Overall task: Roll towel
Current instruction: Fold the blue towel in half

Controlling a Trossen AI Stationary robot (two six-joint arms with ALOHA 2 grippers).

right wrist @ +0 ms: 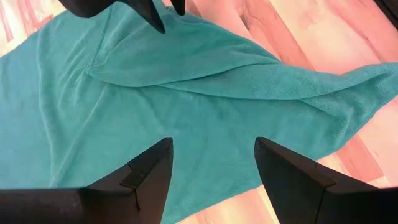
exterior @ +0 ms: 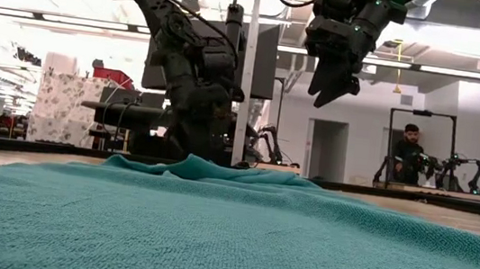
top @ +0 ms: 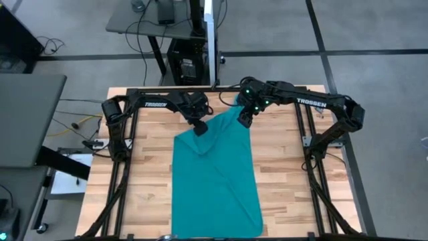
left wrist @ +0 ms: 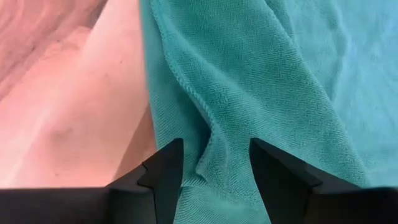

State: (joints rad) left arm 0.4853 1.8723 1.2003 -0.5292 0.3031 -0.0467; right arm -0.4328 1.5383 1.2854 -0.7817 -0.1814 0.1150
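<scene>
The teal towel (top: 214, 181) lies spread lengthwise on the wooden table, from the far middle to the near edge. Its far edge is rumpled, with a folded-over flap (right wrist: 249, 81) and a point at the far right corner (top: 235, 112). Its pale tag does not show. My left gripper (top: 199, 128) is open and low at the towel's far left corner, its fingers either side of a raised fold (left wrist: 208, 143). My right gripper (exterior: 332, 83) is open and empty, well above the far right corner. My left gripper points down at the towel's far left corner, with a raised fold (left wrist: 208, 143) of cloth in the gap between its fingers. The towel lies on the table under it. I cannot tell whether the fingers touch the cloth.
Bare wood (top: 287, 167) lies on both sides of the towel. The arms' dark frames (top: 124, 174) run along the table's left and right edges. Beyond the far edge are a desk and cables. A person (exterior: 409, 149) stands far back in the room.
</scene>
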